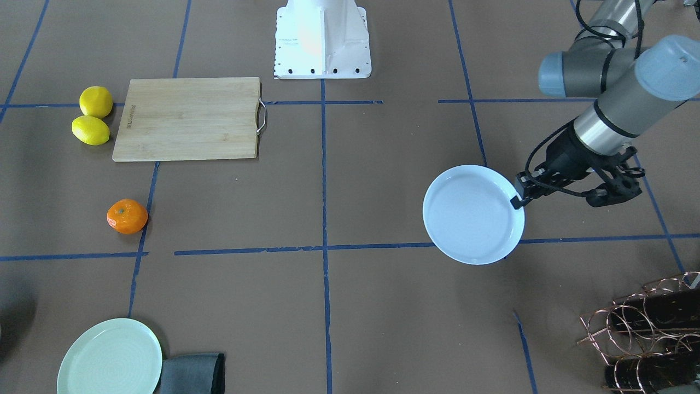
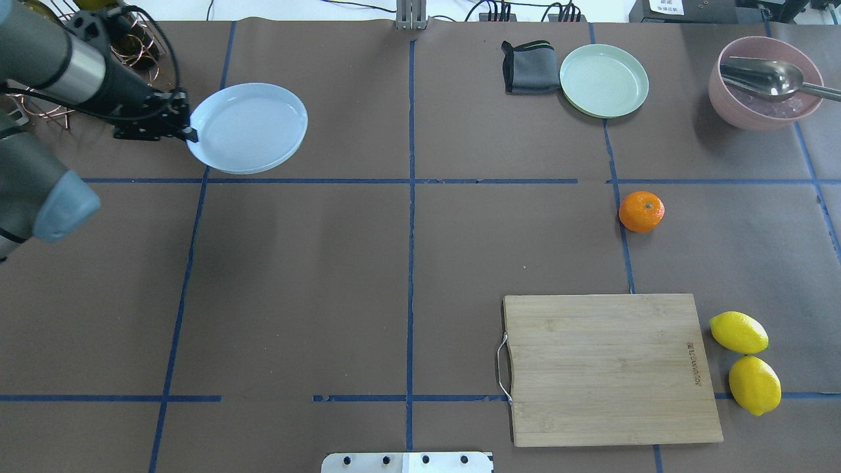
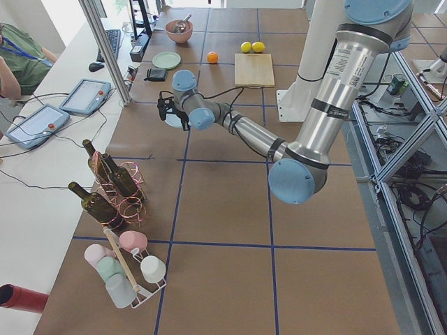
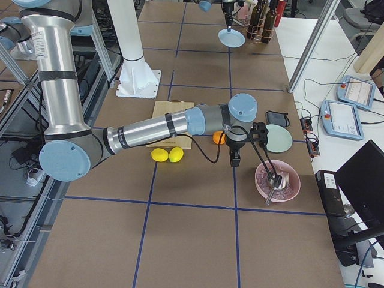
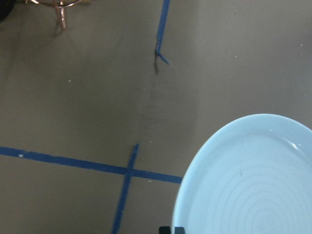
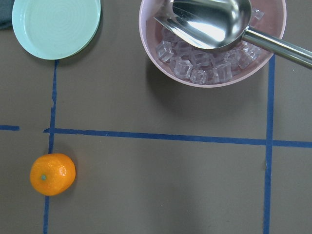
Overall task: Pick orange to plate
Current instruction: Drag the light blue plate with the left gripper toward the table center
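Observation:
The orange [image 2: 641,211] lies alone on the brown table on a blue tape line, on my right side; it is also in the front view [image 1: 127,216] and the right wrist view [image 6: 52,174]. My left gripper [image 2: 190,135] is shut on the near rim of the pale bluish-white plate [image 2: 248,127] and holds it roughly level well above the table at the far left. The plate [image 1: 473,214] carries nothing. My right gripper [image 4: 235,157] hovers above the table near the orange and shows only in the exterior right view, and it is open.
A pale green plate [image 2: 604,80] and a grey cloth [image 2: 529,67] lie at the far edge. A pink bowl [image 2: 765,92] holds ice cubes and a metal scoop. A wooden cutting board [image 2: 608,368] and two lemons [image 2: 738,332] lie near my base. A wire bottle rack [image 1: 651,328] stands beside the left arm.

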`<action>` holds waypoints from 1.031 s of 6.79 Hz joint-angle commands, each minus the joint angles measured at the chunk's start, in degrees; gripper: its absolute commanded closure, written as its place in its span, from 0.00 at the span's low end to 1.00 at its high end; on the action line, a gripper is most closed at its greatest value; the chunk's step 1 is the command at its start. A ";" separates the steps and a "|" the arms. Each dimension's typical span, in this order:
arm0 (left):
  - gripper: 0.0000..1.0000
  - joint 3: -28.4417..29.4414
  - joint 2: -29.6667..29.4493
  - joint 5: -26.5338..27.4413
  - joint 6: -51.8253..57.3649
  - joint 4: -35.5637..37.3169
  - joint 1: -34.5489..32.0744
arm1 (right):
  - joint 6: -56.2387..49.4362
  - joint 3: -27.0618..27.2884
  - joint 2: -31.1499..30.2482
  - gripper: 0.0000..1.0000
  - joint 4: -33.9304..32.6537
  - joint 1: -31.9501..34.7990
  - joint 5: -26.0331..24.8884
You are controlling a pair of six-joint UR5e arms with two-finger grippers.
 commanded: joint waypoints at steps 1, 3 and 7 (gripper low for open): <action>1.00 0.24 -5.30 9.41 -12.18 0.20 11.02 | 4.84 2.43 -0.01 0.00 0.00 -2.29 -0.07; 1.00 1.29 -7.60 18.46 -19.22 0.02 18.86 | 9.15 4.72 0.08 0.00 0.00 -4.14 -0.16; 1.00 6.12 -9.97 28.96 -25.84 -3.84 28.38 | 12.93 5.78 0.08 0.00 1.92 -6.95 -1.12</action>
